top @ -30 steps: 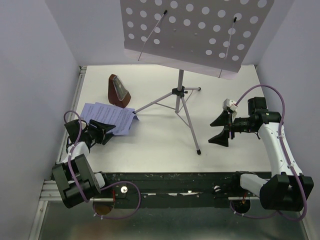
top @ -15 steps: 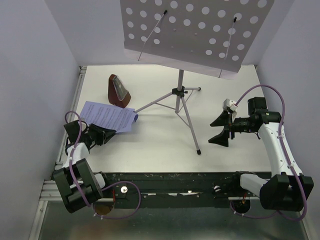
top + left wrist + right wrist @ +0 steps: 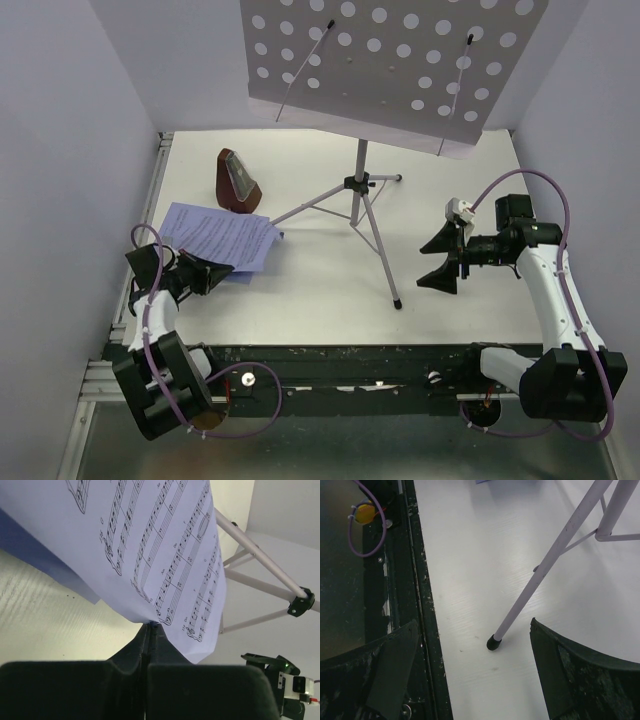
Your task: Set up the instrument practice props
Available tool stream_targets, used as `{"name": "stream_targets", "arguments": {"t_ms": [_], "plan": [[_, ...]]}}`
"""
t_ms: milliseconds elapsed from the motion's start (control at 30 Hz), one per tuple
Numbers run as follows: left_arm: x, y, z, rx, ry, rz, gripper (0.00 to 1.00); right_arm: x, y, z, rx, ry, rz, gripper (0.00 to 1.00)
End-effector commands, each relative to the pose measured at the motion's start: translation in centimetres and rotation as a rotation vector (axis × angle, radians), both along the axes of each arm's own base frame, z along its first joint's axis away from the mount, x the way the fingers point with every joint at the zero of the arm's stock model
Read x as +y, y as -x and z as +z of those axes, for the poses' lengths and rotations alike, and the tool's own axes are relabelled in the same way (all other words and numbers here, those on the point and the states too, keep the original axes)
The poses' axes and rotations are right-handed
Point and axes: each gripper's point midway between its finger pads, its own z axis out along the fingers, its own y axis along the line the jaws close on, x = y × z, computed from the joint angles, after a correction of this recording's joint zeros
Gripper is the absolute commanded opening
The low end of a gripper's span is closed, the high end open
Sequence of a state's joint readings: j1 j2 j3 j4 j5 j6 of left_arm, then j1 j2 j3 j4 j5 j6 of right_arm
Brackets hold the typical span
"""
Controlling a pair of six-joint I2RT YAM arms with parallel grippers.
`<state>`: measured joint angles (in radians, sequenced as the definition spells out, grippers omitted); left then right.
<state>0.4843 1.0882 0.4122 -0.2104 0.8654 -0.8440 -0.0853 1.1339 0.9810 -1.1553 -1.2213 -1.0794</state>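
The lavender sheet-music pages (image 3: pixel 224 236) lie at the table's left, their near edge lifted off the surface. My left gripper (image 3: pixel 222 271) is shut on that near edge; in the left wrist view the printed pages (image 3: pixel 150 545) rise from the pinched fingertips (image 3: pixel 150 626). The brown pyramid metronome (image 3: pixel 238 183) stands just behind the pages. The pale lilac perforated music stand (image 3: pixel 385 70) rises on its thin tripod (image 3: pixel 360 200) at the table's middle. My right gripper (image 3: pixel 440 258) hangs open to the right of the tripod, its jaws wide above the table.
Tripod legs spread across the table's middle, one foot (image 3: pixel 398 303) near the front edge. White walls enclose the left, back and right. A dark rail (image 3: pixel 340 360) with purple cables runs along the near edge.
My left gripper has shut on the near edge of the sheet music and drawn back a little toward the front. The pages shifted slightly. The right arm is still.
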Motion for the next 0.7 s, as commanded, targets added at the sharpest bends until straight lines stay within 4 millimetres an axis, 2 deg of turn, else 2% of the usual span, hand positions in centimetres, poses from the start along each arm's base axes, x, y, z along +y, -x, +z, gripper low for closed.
{"name": "stream_targets", "arguments": {"t_ms": [0, 100, 167, 300, 400, 500, 600, 667], "plan": [[-1.0, 1.6, 1.3, -0.037, -0.025, -0.087, 0.0, 0.3, 0.1, 1.3, -0.024, -0.037, 0.022, 1.0], [-1.6, 3.0, 2.5, -0.048, -0.086, -0.147, 0.0, 0.6, 0.7, 1.8, -0.028, -0.066, 0.051, 1.0], [-3.2, 3.8, 3.3, -0.051, -0.134, -0.22, 0.0, 0.9, 1.2, 2.2, -0.018, -0.085, 0.073, 1.0], [-4.9, 5.8, 5.2, -0.063, -0.201, -0.294, 0.0, 1.3, 1.9, 3.1, -0.016, -0.095, 0.111, 1.0], [-6.3, 8.2, 4.9, -0.01, -0.228, -0.416, 0.0, 1.5, 2.7, 3.4, -0.003, -0.06, 0.134, 1.0], [-7.7, 9.7, 5.1, -0.004, -0.251, -0.505, 0.0, 1.5, 3.6, 3.6, 0.007, -0.017, 0.136, 1.0], [-8.4, 10.5, 6.9, -0.069, -0.335, -0.558, 0.0, 1.3, 3.9, 3.8, -0.004, 0.02, 0.112, 1.0], [-9.2, 11.3, 9.0, -0.159, -0.38, -0.618, 0.0, 1.3, 3.4, 3.9, 0.024, 0.026, 0.069, 1.0]]}}
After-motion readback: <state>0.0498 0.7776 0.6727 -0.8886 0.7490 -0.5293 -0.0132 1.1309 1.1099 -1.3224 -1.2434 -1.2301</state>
